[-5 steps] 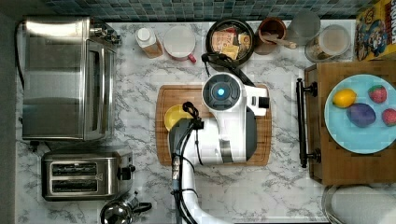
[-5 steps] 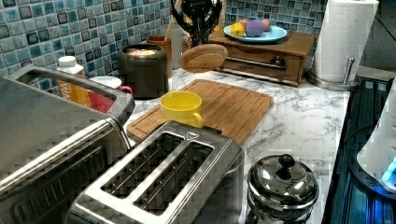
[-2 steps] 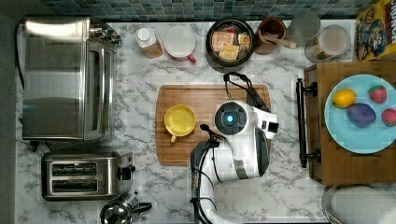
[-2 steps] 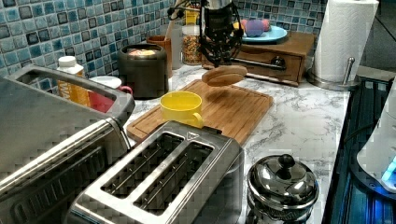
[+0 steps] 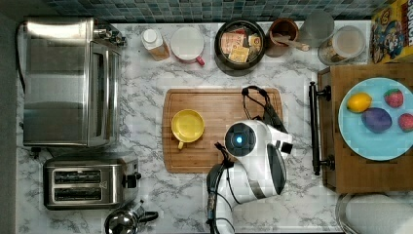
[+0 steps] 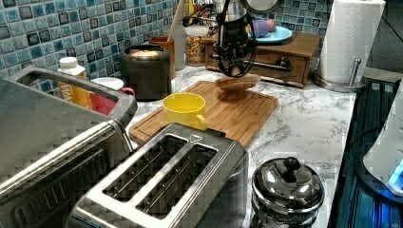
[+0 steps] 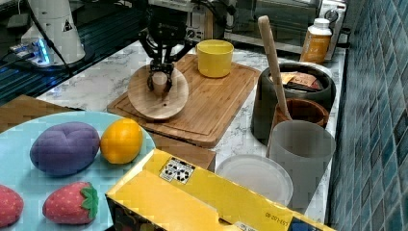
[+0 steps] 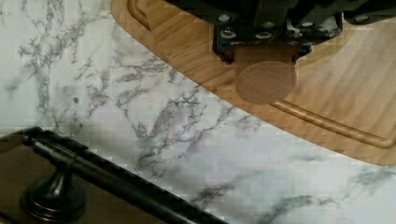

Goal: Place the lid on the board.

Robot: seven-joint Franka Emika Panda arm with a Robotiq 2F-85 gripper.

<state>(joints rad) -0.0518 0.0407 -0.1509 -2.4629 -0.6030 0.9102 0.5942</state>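
We held the round wooden lid (image 7: 158,94) by its knob (image 7: 159,81), the gripper (image 7: 159,78) pinched on that knob so the disc hung tilted beneath it. It sat low over the wooden cutting board (image 7: 211,103), at the end nearer the tray with the black bar handle (image 5: 314,127); it had not touched yet. We kept it well apart from the yellow cup (image 7: 214,57), presumably so that it had bare wood to settle on.
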